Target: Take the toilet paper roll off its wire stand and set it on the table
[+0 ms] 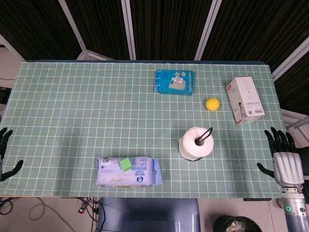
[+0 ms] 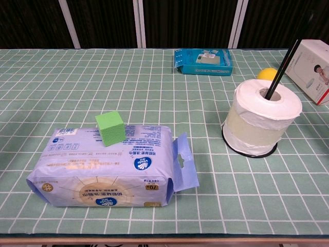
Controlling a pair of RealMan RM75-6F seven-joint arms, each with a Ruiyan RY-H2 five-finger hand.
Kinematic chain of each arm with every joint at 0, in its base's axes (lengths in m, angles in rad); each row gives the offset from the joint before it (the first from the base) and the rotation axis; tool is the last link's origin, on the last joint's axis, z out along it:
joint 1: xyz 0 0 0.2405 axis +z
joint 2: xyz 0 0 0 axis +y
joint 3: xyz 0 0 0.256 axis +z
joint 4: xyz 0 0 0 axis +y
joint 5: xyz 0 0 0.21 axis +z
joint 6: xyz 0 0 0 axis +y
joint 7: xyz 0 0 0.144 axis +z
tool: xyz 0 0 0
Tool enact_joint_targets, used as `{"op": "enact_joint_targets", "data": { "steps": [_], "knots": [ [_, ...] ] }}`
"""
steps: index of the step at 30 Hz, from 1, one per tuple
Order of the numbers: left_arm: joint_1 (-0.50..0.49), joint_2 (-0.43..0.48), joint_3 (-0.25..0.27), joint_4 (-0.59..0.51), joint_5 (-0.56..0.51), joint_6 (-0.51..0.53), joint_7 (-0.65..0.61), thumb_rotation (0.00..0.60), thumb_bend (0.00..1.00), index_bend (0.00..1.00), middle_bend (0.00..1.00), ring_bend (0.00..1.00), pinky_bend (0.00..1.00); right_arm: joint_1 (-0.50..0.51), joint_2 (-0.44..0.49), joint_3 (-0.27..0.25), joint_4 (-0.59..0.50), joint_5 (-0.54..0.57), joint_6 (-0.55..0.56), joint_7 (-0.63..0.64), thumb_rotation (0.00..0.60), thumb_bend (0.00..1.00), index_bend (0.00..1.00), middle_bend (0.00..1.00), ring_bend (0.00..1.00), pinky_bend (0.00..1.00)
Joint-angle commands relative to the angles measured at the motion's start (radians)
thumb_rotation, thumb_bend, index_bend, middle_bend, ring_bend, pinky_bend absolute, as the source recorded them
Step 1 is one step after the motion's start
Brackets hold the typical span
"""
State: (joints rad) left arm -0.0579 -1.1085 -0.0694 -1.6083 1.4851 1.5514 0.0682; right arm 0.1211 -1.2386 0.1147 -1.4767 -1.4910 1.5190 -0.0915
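Observation:
A white toilet paper roll stands upright on its black wire stand at the table's front right, the stand's black rod rising through the core. My right hand hovers at the table's right edge, well to the right of the roll, fingers spread and empty. Only the dark fingertips of my left hand show at the far left edge, spread and holding nothing. Neither hand appears in the chest view.
A wet-wipes pack with a green cube on top lies front centre. A blue packet, a yellow ball and a white box sit behind the roll.

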Motion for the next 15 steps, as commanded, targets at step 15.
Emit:
{"op": "enact_joint_targets", "data": {
  "steps": [15],
  "knots": [
    [-0.01, -0.007, -0.002, 0.003, -0.009, -0.02, 0.006, 0.6, 0.24, 0.04, 0.0, 0.0, 0.0, -0.005, 0.01, 0.002, -0.016, 0.011, -0.001, 0.005, 0.6, 0.0, 0.0, 0.0, 0.0, 0.0]
  ]
}}
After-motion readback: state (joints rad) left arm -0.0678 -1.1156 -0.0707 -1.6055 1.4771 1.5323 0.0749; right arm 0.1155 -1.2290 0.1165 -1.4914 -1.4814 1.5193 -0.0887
